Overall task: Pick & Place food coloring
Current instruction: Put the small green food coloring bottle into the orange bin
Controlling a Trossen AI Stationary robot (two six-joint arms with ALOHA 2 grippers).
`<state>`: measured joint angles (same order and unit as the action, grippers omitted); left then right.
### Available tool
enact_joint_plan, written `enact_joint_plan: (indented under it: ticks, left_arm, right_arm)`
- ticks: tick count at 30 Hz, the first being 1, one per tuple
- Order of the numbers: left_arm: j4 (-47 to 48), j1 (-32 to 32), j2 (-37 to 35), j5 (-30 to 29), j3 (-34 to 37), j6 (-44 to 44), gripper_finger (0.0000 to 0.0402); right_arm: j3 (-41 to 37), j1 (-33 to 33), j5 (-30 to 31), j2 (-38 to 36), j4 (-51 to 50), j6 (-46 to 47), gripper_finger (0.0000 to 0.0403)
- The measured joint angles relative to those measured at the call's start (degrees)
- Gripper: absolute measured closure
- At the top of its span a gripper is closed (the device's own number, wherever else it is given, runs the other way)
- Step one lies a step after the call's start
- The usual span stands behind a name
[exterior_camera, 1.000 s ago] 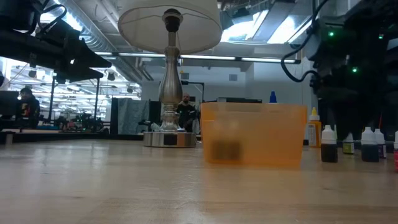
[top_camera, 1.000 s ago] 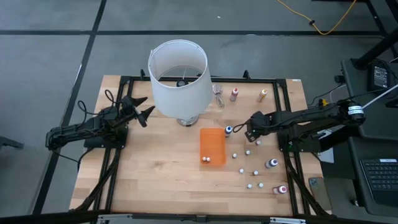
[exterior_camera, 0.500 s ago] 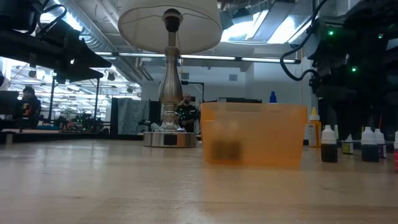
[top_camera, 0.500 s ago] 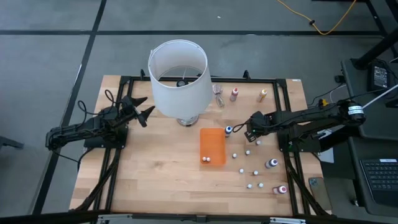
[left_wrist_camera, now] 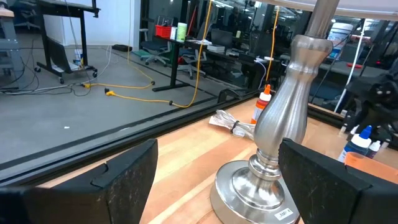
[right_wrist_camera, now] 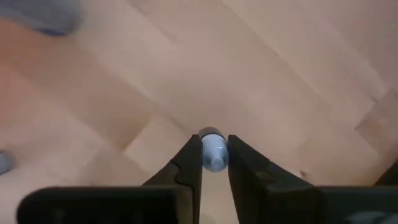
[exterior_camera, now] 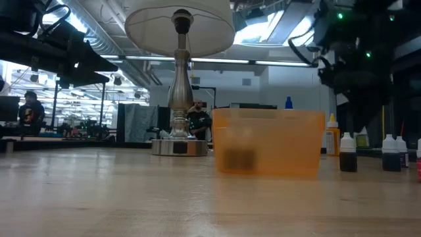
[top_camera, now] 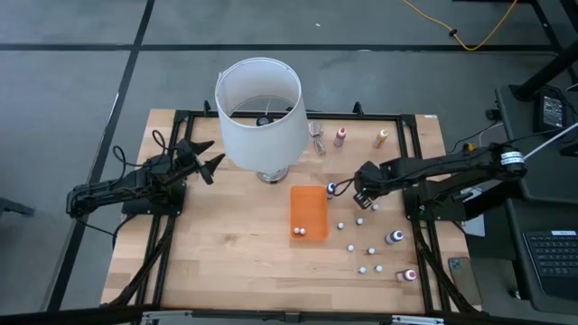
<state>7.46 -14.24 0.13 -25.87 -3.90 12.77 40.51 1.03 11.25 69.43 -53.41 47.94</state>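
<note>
Several tiny food coloring bottles stand upright on the table's right half, around [top_camera: 370, 250]. A blue one [top_camera: 331, 189] stands by the orange tray [top_camera: 308, 206], and two white caps [top_camera: 302, 233] show at the tray's near end. A pink bottle [top_camera: 340, 136] and an orange bottle [top_camera: 382, 137] stand near the far edge. My right gripper [top_camera: 359, 191] hovers just right of the blue bottle, shut on one small bottle [right_wrist_camera: 214, 155]. My left gripper [top_camera: 204, 159] waits open at the table's left, its fingers [left_wrist_camera: 124, 177] spread toward the lamp base [left_wrist_camera: 261, 186]. My right gripper pinches a small bottle by its top [right_wrist_camera: 215, 144] between the two fingertips [right_wrist_camera: 193, 155], coming from above and pointing down. I see the pale cap end-on. The bottle hangs upright below the fingers, and the table is close beneath it.
A tall lamp with a big white shade [top_camera: 260, 108] stands behind the tray, its metal base [top_camera: 271, 174] on the wood. A coiled cable [top_camera: 318, 135] lies near the far edge. Bare wood [top_camera: 217, 244] spreads over the table's near left part.
My right gripper has risen and moved a little toward the table's left, toward the blue bottle and the tray. The left arm has kept still.
</note>
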Motion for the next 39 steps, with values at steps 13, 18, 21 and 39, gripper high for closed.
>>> enact_joint_plan:
  ticks: [13,18,21,39]
  left_arm:
    - [0.0,0.0,0.0,0.0,0.0,0.0,0.0080]
    - [0.0,0.0,0.0,0.0,0.0,0.0,0.0079]
    - [0.0,0.0,0.0,0.0,0.0,0.0,0.0079]
    - [0.0,0.0,0.0,0.0,0.0,0.0,0.0080]
  right_arm:
    - [20.0,10.4,-0.8,12.5,-7.7,-3.5,0.0342]
    - [29.1,13.9,-0.8,18.2,-8.9,-5.0,0.0341]
    - [33.9,15.6,-0.8,21.7,-8.8,-6.3,0.0342]
    - [44.4,18.1,-0.6,35.5,-1.5,-15.2,0.0342]
